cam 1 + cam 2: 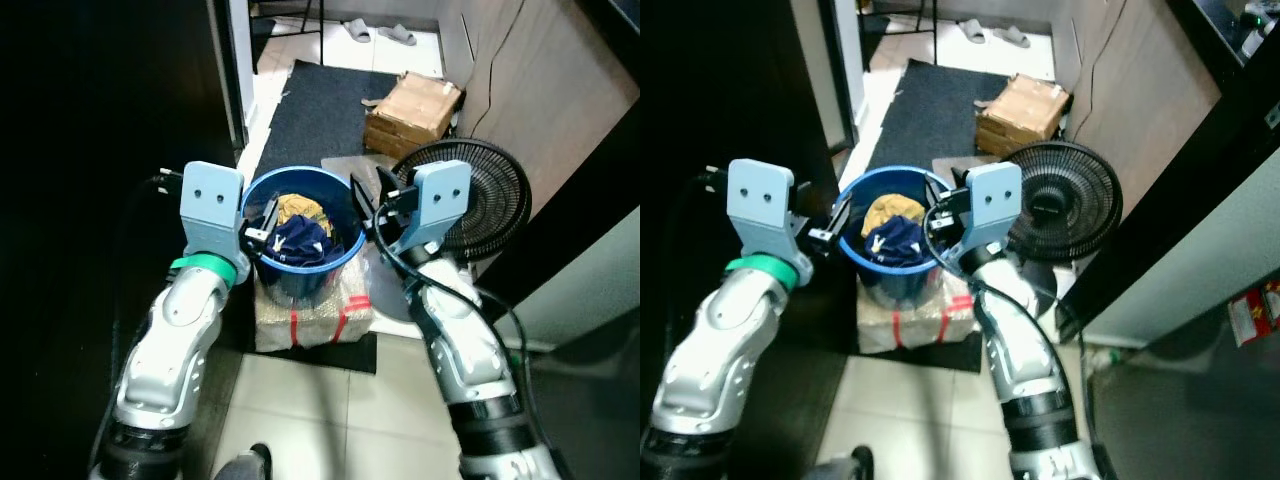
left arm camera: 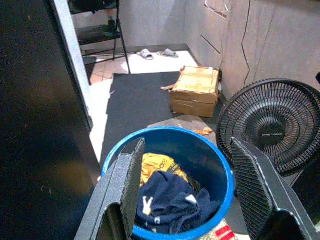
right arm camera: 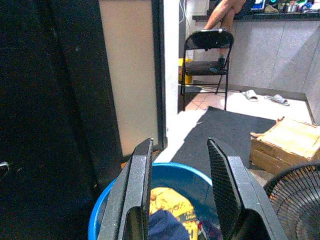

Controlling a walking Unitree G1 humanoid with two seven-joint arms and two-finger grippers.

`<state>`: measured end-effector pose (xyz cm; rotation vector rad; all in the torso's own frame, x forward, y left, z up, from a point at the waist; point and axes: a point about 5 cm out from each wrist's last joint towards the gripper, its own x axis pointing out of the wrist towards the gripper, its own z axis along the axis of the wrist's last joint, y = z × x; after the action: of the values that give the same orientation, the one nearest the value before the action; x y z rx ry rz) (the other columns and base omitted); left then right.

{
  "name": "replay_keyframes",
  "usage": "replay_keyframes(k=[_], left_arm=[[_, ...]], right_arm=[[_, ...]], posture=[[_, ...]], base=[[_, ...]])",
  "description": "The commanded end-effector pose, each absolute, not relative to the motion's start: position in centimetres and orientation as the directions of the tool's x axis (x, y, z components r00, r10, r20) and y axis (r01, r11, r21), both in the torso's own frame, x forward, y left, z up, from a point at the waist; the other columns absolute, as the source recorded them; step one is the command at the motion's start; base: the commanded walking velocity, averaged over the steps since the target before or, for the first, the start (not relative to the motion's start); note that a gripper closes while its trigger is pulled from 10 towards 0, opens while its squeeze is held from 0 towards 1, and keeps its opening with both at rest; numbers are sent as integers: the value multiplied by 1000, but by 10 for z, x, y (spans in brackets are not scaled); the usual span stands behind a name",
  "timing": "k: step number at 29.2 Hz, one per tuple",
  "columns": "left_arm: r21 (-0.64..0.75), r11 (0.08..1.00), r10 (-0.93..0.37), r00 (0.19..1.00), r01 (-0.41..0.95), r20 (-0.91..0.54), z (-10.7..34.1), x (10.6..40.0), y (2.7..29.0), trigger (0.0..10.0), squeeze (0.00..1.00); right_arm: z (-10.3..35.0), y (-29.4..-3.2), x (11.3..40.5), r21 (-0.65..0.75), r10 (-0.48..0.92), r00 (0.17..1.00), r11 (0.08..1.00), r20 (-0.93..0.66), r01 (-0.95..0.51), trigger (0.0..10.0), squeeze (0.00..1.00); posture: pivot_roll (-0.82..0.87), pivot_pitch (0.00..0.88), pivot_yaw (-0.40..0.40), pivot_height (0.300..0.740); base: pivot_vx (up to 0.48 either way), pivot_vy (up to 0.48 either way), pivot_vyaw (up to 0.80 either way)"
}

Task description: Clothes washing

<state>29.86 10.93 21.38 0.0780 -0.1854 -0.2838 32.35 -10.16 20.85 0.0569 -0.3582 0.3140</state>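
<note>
Left gripper (image 1: 262,228) and right gripper (image 1: 372,215), both spread, flank blue bucket (image 1: 300,270) rim; clothes (image 1: 300,238) inside.

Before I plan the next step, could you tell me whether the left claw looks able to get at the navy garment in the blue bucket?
Probably yes. The left claw is open at the blue bucket rim, and the navy garment lies uncovered on top.

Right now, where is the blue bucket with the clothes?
In the left eye view the blue bucket stands centre frame on a wrapped package, between the left gripper and right gripper, with the black fan to its right.
</note>
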Motion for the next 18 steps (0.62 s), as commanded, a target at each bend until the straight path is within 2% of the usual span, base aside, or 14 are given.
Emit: replay_keyframes(k=[1, 4, 11, 18], left_arm=[[119, 961, -267, 950, 250, 160, 211, 299, 115, 10000, 0], [120, 961, -267, 950, 250, 160, 210, 299, 115, 10000, 0], [120, 961, -268, 950, 251, 162, 210, 300, 115, 10000, 0], [120, 961, -268, 949, 251, 164, 210, 300, 115, 10000, 0]], right_arm=[[207, -95, 322, 1, 312, 884, 943, 349, -333, 10000, 0], [206, -94, 322, -8, 315, 885, 943, 343, -332, 10000, 0], [205, -96, 323, -13, 310, 890, 946, 333, -325, 10000, 0], [207, -96, 323, 10, 305, 890, 945, 340, -327, 10000, 0]], posture=[[45, 59, -7, 740], [45, 56, -7, 740], [41, 52, -7, 740], [41, 53, -6, 740]], base=[[412, 244, 0], [412, 244, 0], [411, 245, 579], [412, 244, 0]])
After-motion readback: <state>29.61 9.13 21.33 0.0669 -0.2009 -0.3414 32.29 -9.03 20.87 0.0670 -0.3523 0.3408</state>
